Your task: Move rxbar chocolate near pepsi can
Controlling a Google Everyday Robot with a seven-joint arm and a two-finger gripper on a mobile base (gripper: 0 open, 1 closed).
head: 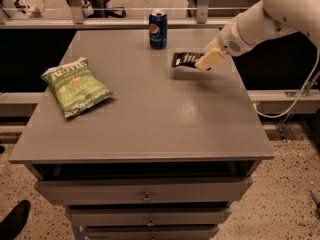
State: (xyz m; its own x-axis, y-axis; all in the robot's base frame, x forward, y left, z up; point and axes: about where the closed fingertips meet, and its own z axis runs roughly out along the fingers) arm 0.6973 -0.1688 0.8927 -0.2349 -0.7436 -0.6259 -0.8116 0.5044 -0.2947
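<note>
Green chip bag on a grey drawer table

Lying flat on the left half of the grey table (pixel 165 119): a green chip bag (pixel 77 86), turned at a slant, pale lettering up. Below the top, stacked drawers (pixel 145 191) with small round knobs. Speckled floor (pixel 285 199) to the right, a pale cable (pixel 295 96) looping down beside the table, a dark shoe (pixel 14 219) at lower left. Gripper (pixel 207 61) above the tabletop's far right, closed on the rxbar chocolate (pixel 184 59).

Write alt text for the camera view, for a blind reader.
The robot's gripper holds the rxbar chocolate just above a grey table, to the picture's right of the upright pepsi can. A green chip bag lies on the table toward the picture's left.
</note>
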